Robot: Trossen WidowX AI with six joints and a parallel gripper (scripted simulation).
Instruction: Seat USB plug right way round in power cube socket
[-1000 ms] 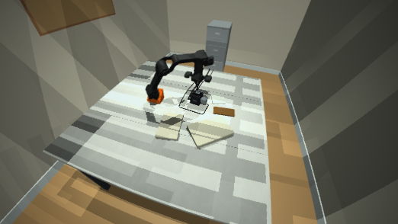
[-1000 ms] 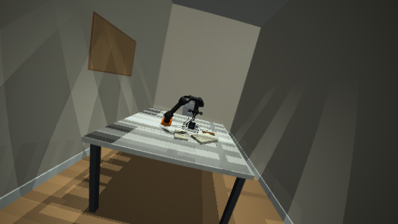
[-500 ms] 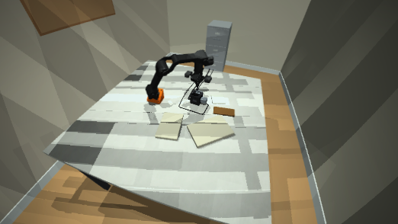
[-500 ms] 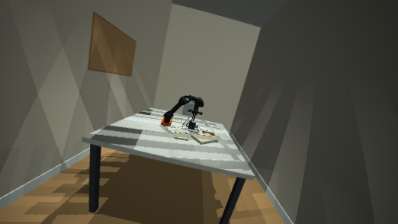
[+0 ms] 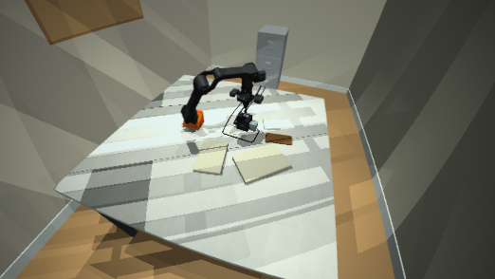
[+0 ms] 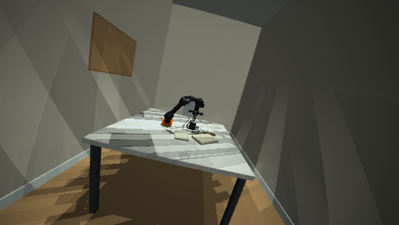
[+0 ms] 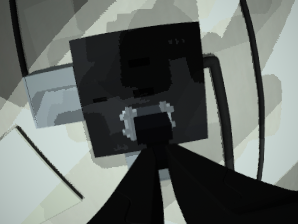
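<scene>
The black power cube (image 5: 244, 119) (image 6: 192, 125) (image 7: 185, 105) is below my gripper (image 5: 246, 110) (image 7: 160, 156). In the wrist view its top shows several dark slots. The dark USB plug (image 7: 152, 127) stands at the socket near the cube's lower edge, with pale grey ragged edges round it. My gripper is shut on the plug's rear end. How deep the plug sits and which way round it is cannot be told. In the top view a dark shadow lies a little apart from the cube; whether the cube rests flat on the table is unclear.
Pale grey blocks adjoin the cube, one at its left (image 7: 52, 102). A black cable (image 5: 228, 121) (image 7: 258, 90) loops round it. A brown block (image 5: 279, 139) and two cream boards (image 5: 210, 158) (image 5: 262, 162) lie nearby. The orange arm base (image 5: 193, 120) is left.
</scene>
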